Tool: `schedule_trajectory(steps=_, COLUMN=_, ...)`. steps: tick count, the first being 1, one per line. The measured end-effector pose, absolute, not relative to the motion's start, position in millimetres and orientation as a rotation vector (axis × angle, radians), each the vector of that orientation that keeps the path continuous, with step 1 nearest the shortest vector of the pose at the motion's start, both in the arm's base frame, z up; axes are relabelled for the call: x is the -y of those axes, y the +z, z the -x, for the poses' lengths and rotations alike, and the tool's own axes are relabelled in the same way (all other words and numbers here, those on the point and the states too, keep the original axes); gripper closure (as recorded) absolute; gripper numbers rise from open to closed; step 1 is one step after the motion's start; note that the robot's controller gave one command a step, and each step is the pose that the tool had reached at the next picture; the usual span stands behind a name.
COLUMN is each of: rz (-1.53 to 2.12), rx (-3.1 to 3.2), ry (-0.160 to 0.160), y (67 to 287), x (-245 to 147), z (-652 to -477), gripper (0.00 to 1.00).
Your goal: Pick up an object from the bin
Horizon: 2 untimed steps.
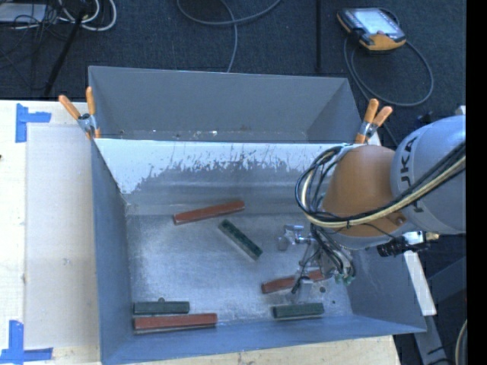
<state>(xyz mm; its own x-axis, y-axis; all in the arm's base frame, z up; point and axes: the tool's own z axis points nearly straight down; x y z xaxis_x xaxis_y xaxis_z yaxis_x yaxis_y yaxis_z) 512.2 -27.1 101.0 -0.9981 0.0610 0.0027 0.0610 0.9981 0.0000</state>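
Three brown bars (pixel 208 212) and three green bars (pixel 241 238) are counted in the bin (pixel 106 242), one brown lying right beneath the gripper (pixel 304 276), whose state cannot be told.

Bright glare on the bin (pixel 221 157)

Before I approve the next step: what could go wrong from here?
The end effector is over one end of the short reddish-brown bar, so a grip there may be off-centre and let it tilt or slip. The dark green bar just beside it could get nudged. The bin's sloping right wall is close to the wrist.
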Motion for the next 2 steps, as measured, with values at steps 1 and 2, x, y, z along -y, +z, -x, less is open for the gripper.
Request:
schedule_trajectory(steps=1, rz=0.095, rx=3.137, ry=0.000, y=101, x=27, z=-512.2, gripper=0.00)
schedule_trajectory(steps=2, rz=0.394, rx=3.114, ry=0.000, y=69, x=72, z=-494.2, gripper=1.00)
